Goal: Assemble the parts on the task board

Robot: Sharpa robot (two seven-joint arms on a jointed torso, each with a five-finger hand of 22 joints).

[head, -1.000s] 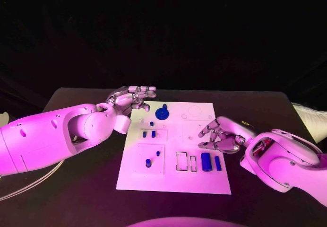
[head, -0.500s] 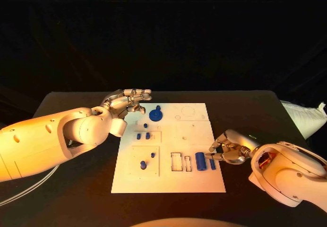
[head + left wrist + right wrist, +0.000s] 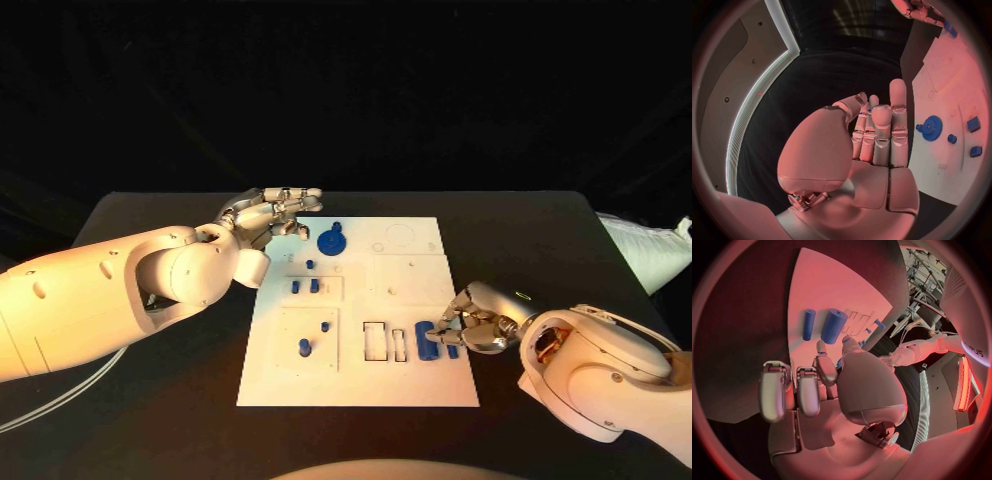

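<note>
Right hand point(image 3: 473, 322) over blue cylinders point(image 3: 428, 339), holding nothing, task board point(image 3: 411, 275) beneath

We reach our left arm point(image 3: 116, 290) in from the left, its hand point(image 3: 271, 213) raised with fingers point(image 3: 898, 120) held straight and close together, holding nothing. Our right arm point(image 3: 606, 375) comes in from the right, bent low, and its hand point(image 3: 470, 322) hangs palm down with fingers point(image 3: 798, 390) loosely curled. This hand grips nothing.
</note>
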